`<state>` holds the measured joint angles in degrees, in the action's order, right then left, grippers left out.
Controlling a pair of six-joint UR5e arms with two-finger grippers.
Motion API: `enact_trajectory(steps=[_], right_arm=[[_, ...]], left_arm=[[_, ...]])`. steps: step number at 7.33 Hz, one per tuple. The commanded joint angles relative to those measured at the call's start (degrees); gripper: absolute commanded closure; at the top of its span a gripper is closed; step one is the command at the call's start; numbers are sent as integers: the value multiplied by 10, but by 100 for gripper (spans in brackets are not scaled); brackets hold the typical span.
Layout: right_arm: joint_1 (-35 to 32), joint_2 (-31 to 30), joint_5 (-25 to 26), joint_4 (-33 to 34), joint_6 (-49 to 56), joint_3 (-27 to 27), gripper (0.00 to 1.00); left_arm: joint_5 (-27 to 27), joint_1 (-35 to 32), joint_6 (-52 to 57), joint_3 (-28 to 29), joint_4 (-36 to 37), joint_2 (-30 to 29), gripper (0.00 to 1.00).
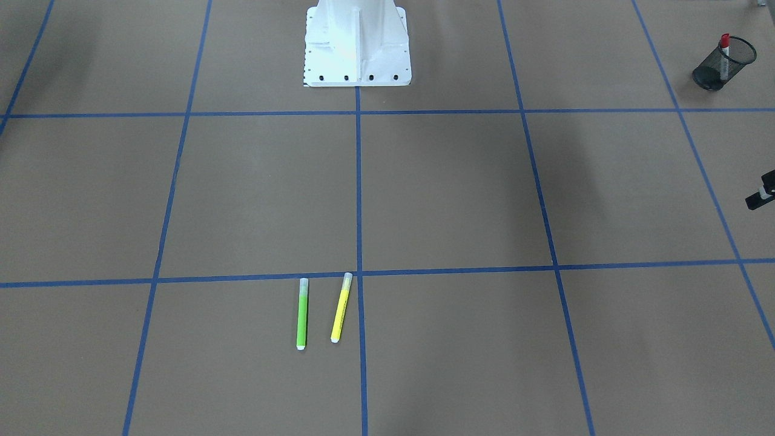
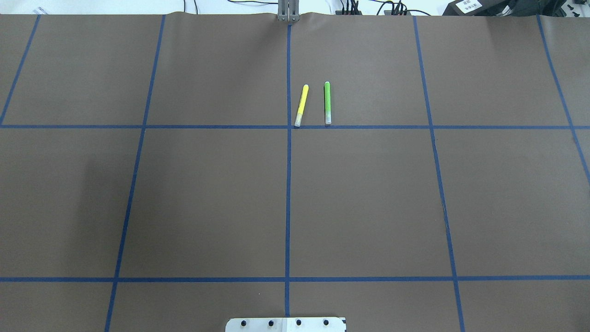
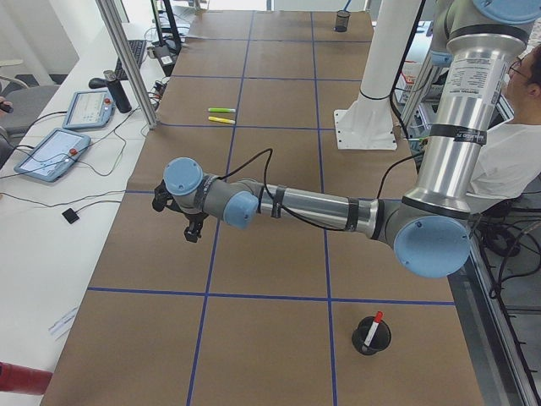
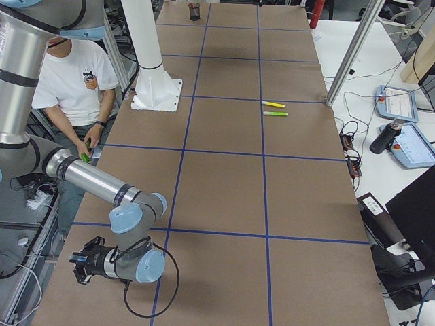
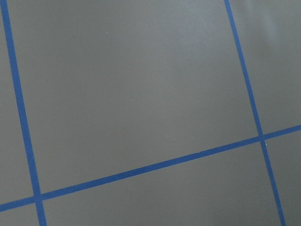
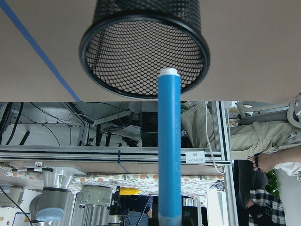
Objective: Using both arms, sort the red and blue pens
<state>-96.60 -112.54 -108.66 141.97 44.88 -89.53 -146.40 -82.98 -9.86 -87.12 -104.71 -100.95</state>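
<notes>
Right gripper [image 4: 83, 261]: low at the robot's right end of the table. In its wrist view the blue highlighter [image 6: 169, 141] juts straight out from the bottom edge, clear of the table, white end foremost. The fingers are clamped on its lower end but barely show themselves. The white end sits at the rim of the right-end mesh cup [image 6: 122, 56], and the camera looks into the cup's mouth. Whether the tip is over the mouth or short of it, cannot tell.

Left gripper [image 3: 193, 230]: hangs above the table [image 5: 141, 70] toward the left end, pointing down. Fingers parted. Its wrist view shows only brown surface and blue tape lines.

Red-capped marker [image 1: 725, 43]: stands in the left-end mesh cup [image 1: 713, 68], with its cap above the rim.

Green highlighter [image 1: 301, 313] and yellow highlighter [image 1: 341, 307]: lying side by side, apart, on the operators' side. The yellow one is slightly tilted, just beside the centre tape line.

A person [image 4: 71, 81] sits behind the robot.
</notes>
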Motion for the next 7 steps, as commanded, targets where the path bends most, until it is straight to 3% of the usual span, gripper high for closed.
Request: enact_trajectory(steps=[1, 2, 3, 4, 7], right_arm=[[0, 2, -15, 0, -1, 4, 100], [1, 2, -30, 0, -1, 7, 100], [2, 2, -50, -1, -1, 17, 64], [2, 7, -54, -1, -6, 18, 1], [2, 52, -74, 0, -5, 25, 0]], left_arm=[[9, -1, -3, -7, 0, 0, 0], [9, -1, -3, -7, 0, 1, 0], [9, -1, -3, -7, 0, 1, 0], [9, -1, -3, -7, 0, 1, 0], [9, -3, -6, -8, 1, 1, 0]])
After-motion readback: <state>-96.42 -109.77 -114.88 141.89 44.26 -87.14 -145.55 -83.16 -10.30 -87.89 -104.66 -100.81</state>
